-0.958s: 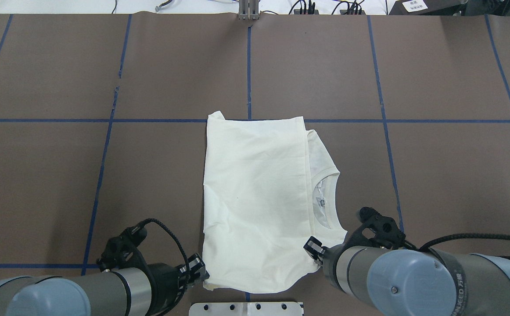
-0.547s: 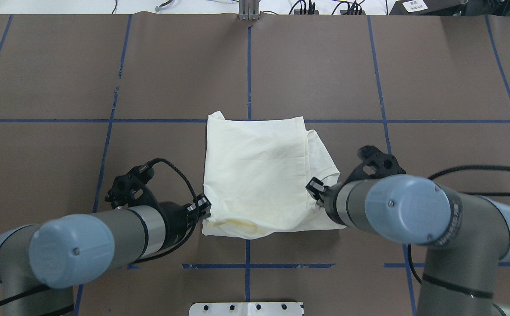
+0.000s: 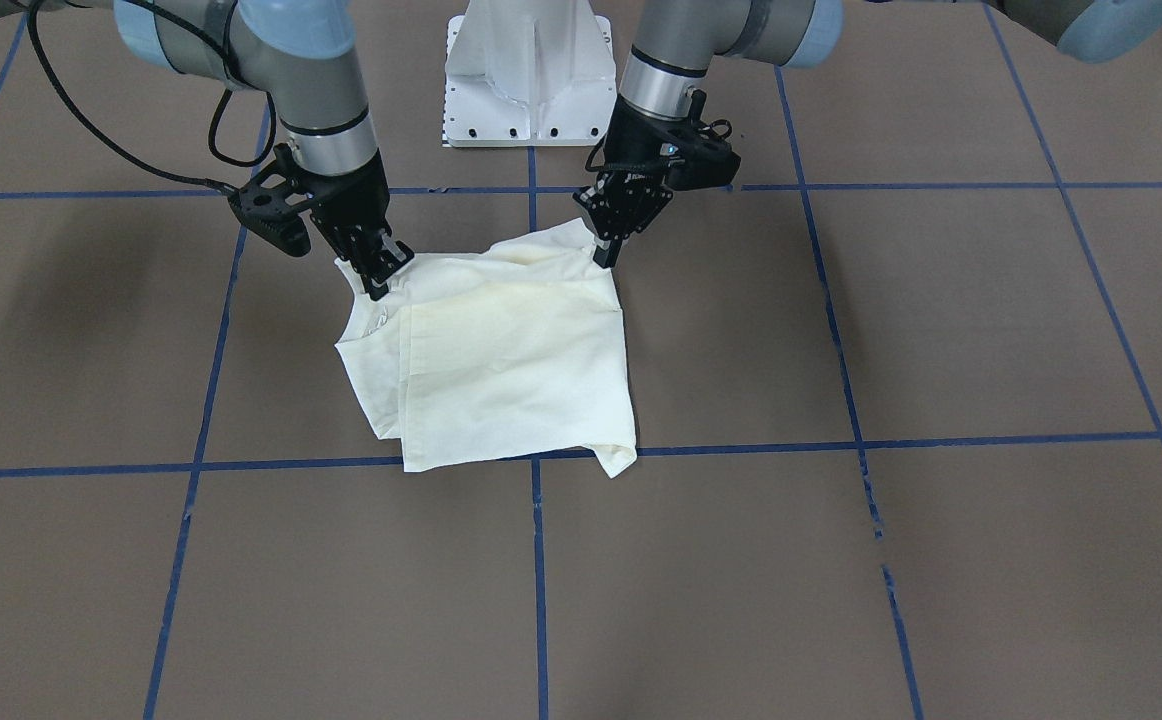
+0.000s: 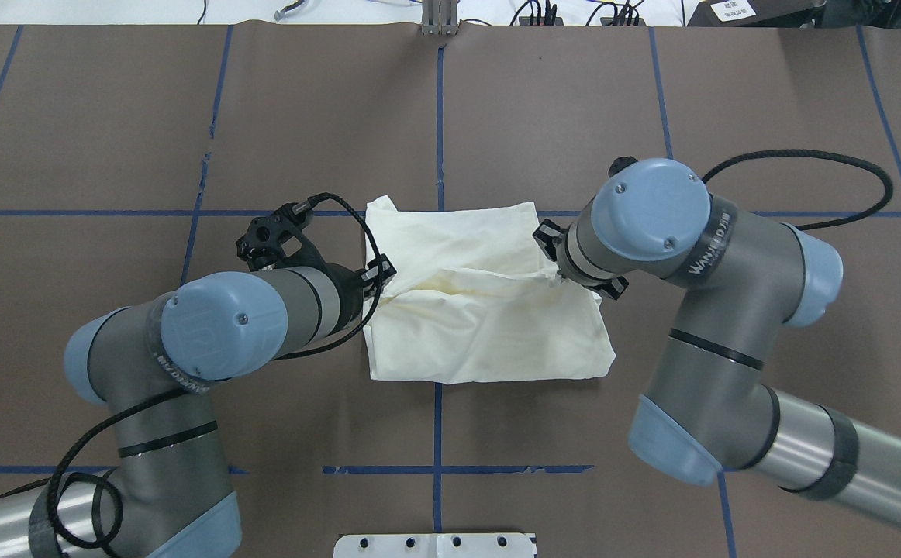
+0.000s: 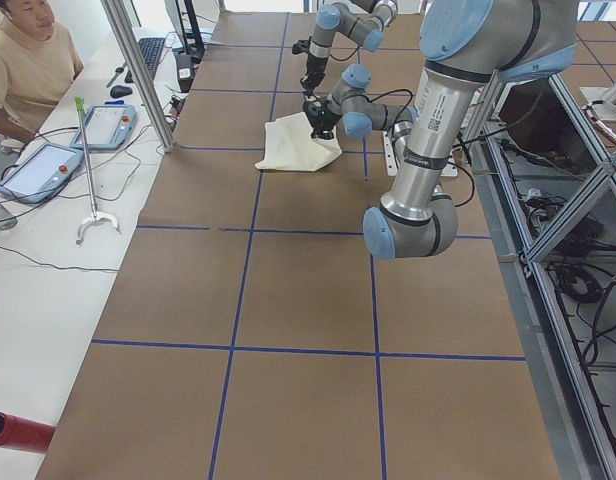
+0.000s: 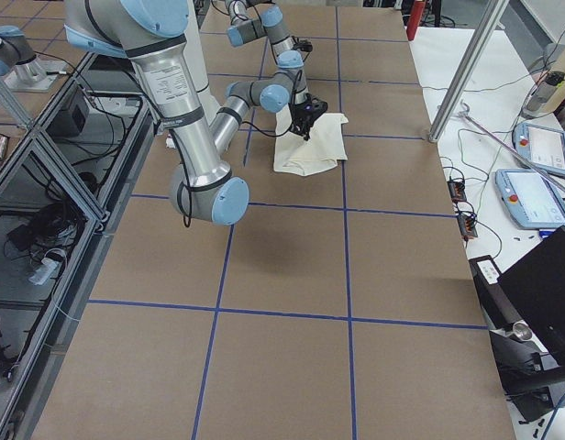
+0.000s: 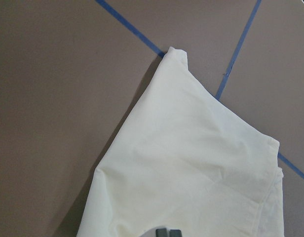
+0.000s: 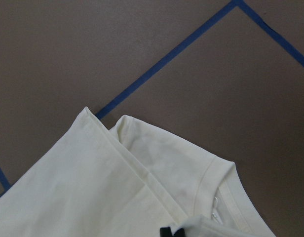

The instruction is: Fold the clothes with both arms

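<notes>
The cream-white T-shirt (image 4: 489,333) lies partly folded at the table's middle, plain side up, its print hidden. My left gripper (image 4: 383,280) is shut on the shirt's left edge, and my right gripper (image 4: 557,271) is shut on its right edge. Both hold a lifted fold above the middle of the shirt. In the front view the left gripper (image 3: 603,252) and the right gripper (image 3: 378,285) pinch the raised edge of the shirt (image 3: 516,370). The ribbed collar (image 8: 218,180) shows in the right wrist view. The left wrist view shows plain fabric (image 7: 191,163).
The white pedestal base (image 3: 531,90) stands at the robot's side of the brown table (image 4: 109,139), which is marked with blue tape lines. A metal clamp (image 4: 440,19) sits at the far edge. An operator (image 5: 28,60) sits by pendants beyond the table.
Both grippers have moved forward, away from the robot, carrying the shirt's near edge over the rest. The collar seen from overhead earlier is now covered.
</notes>
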Controlling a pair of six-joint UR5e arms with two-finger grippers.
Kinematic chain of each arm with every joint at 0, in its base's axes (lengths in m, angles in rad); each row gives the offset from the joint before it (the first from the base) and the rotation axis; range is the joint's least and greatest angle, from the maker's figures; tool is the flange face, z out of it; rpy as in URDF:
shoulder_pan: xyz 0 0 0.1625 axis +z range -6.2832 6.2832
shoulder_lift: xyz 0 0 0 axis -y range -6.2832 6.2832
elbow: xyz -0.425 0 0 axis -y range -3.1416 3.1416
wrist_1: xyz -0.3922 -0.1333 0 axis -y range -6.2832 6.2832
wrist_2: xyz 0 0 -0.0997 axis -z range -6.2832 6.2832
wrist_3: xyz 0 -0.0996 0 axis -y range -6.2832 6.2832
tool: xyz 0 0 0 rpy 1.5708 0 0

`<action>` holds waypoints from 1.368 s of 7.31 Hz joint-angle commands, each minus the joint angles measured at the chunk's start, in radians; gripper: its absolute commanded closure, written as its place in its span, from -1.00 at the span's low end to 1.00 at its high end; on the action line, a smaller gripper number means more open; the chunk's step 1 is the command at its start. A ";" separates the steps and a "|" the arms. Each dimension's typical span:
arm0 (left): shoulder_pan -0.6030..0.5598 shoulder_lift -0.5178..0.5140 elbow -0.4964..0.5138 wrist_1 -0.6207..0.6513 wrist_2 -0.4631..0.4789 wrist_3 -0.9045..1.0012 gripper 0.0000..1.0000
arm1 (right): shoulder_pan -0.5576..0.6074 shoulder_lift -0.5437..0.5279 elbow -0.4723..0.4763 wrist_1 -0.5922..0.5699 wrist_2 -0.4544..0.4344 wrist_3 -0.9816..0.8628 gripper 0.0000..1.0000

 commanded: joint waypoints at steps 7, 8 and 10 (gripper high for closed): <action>-0.216 -0.085 0.329 -0.306 -0.201 0.236 0.01 | 0.114 0.155 -0.399 0.224 0.082 -0.088 1.00; -0.219 -0.043 0.289 -0.329 -0.213 0.252 0.01 | 0.115 0.155 -0.399 0.224 0.082 -0.091 1.00; -0.192 0.065 0.236 -0.394 -0.222 0.250 0.99 | 0.120 0.155 -0.399 0.222 0.082 -0.095 1.00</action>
